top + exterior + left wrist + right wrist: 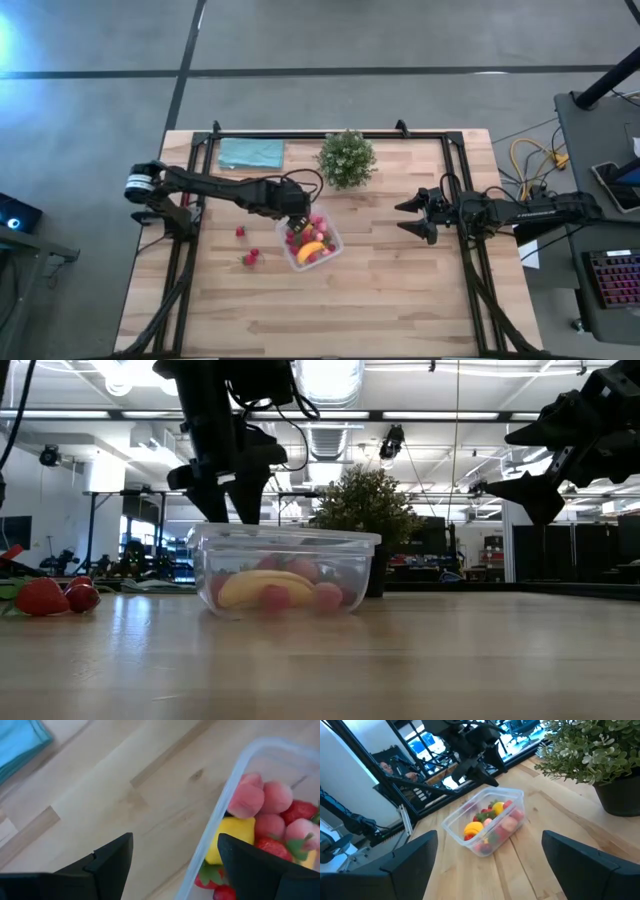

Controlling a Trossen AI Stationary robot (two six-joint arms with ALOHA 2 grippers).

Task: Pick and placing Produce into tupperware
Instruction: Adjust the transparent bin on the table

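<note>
Clear plastic tupperware [313,243] sits near the middle of the wooden table [400,290], turned diagonally, its corners toward roughly 1 and 7 o'clock. Inside lies a heap of produce [310,242]: one yellow-orange banana [311,250] with its long axis running about 2 to 8 o'clock, one lemon [231,837], plus red and pink berries too packed to count. Three red strawberries [247,257] lie loose on the wood at the container's 9 o'clock. Reaching in from 9 o'clock, the left gripper [296,222] hangs over the container's rim, fingers spread wide, empty. At 3 o'clock the right gripper [412,217] hovers well apart, fingers wide, empty.
</note>
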